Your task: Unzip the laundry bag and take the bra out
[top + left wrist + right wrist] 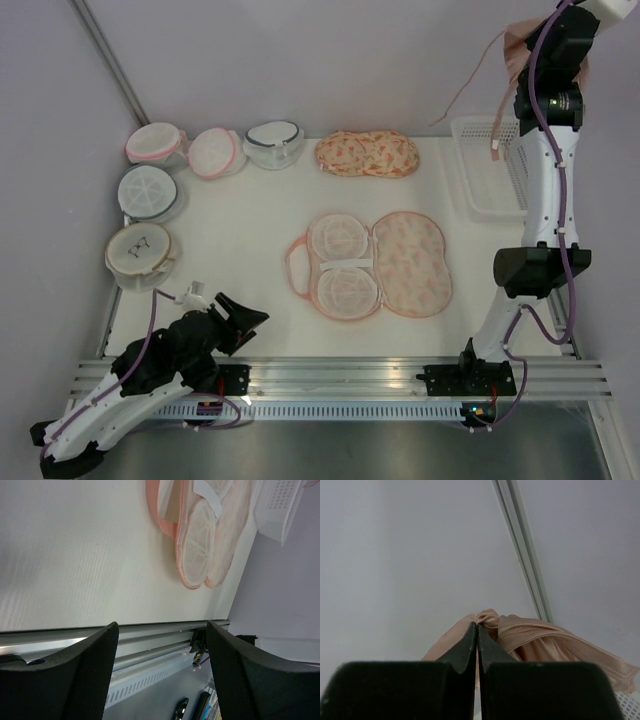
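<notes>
At the white table's (240,230) middle, seen from above, the peach, orange-printed, peanut-shaped laundry bag (410,262) lies unzipped with its white mesh rounds exposed; the pale pink-beige bra (513,55) hangs high above a white plastic basket (478,170); from the left wrist, the left gripper (162,665) stands wide apart near the table's edge; from the right wrist, the right gripper (477,632) is pinched together on the bra's fabric.

Peach laundry bag (410,265), orange print; bra (535,642) apparently pink-beige.
</notes>
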Robot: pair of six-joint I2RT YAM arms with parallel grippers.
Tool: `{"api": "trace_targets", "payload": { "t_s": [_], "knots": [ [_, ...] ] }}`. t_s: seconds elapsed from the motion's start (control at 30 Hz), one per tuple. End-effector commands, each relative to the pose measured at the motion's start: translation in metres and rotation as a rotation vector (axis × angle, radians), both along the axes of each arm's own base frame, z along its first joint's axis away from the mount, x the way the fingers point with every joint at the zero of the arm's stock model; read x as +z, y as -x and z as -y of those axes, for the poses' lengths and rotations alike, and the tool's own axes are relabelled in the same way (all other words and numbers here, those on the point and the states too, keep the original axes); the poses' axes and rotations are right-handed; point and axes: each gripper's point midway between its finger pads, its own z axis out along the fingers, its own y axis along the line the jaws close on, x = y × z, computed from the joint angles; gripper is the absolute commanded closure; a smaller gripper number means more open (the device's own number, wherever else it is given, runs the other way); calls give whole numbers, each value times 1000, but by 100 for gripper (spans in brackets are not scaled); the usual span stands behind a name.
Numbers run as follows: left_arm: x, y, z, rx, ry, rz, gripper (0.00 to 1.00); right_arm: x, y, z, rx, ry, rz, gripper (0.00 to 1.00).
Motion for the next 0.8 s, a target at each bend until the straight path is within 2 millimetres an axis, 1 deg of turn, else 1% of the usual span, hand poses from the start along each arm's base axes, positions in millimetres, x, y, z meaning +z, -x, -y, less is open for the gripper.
{"api": "trace_targets", "payload": {
  "t_s": [0.0,0.07,0.1,0.17,0.23,0.27,0.3,0.33,0.37,0.43,0.5,0.53,0.6,0.67,0.77],
  "knots": [
    [10,8,-1,0,74,-17,25,14,-5,14,0,-11,77,100],
    [7,8,0,2,72,-26,25,2,-13,20,6,-24,60,99],
    [6,8,0,4,72,-31,25,-6,-16,27,-2,-29,43,100],
    [3,8,0,8,69,-41,25,-24,-25,35,-11,-44,10,100],
    [-1,9,1,10,69,-59,25,-52,-37,44,-22,-54,-37,100],
    [-2,9,2,8,71,-63,25,-60,-40,47,-28,-61,-51,100],
    [-2,9,2,7,72,-67,25,-75,-42,55,-53,-71,-78,100],
    [-2,9,2,8,73,-68,25,-88,-46,60,-69,-78,-99,100],
    [-2,10,2,6,73,-68,25,-104,-50,64,-78,-92,-121,100],
    [-4,10,2,6,68,-74,24,-129,-54,73,-122,-111,-159,100],
    [-3,10,2,9,68,-75,25,-164,-62,77,-136,-133,-215,99],
    [-2,10,2,9,68,-75,25,-178,-65,75,-130,-145,-236,99],
    [-4,10,3,9,63,-83,25,-214,-73,73,-118,-165,-299,100],
    [-4,10,3,9,63,-87,25,-239,-77,71,-104,-177,-350,100],
    [-5,11,3,7,64,-90,25,-266,-79,69,-98,-199,-398,100]
  ]
}}
